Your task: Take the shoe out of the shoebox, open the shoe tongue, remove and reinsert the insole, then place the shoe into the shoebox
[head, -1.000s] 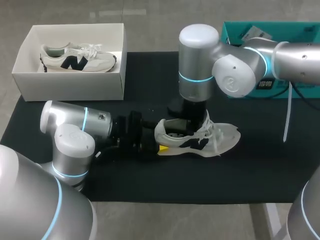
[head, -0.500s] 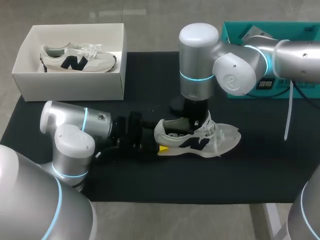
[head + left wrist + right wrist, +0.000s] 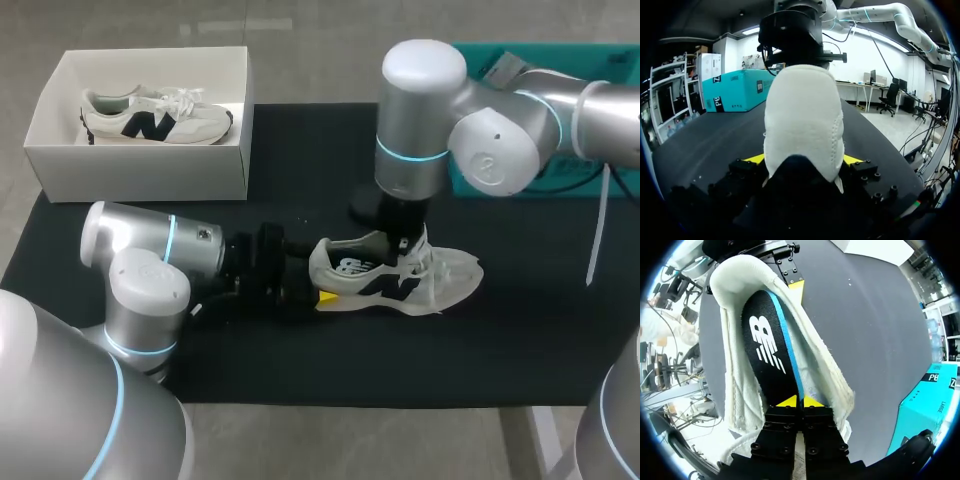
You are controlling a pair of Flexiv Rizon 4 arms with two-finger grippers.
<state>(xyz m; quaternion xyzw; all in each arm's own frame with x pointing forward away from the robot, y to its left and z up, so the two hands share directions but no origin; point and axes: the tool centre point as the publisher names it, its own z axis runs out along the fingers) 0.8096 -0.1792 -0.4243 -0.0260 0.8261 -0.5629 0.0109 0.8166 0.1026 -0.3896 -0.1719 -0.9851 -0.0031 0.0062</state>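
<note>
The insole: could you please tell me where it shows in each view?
Head view: the insole lies in the opening of the shoe.
Left wrist view: not in it; the heel hides it.
Right wrist view: it runs ahead from the right pincer, inside the shoe.
Shared landmark: the shoe's white heel.

Bright even overhead light, soft shadows, faint glare

A white logo stands on the black insole [image 3: 767, 340]. A dark letter mark sits on the side of the shoe [image 3: 190, 125] in the shoebox [image 3: 140, 175]. White print (partly cut off) runs along the teal box [image 3: 735, 90].
</note>
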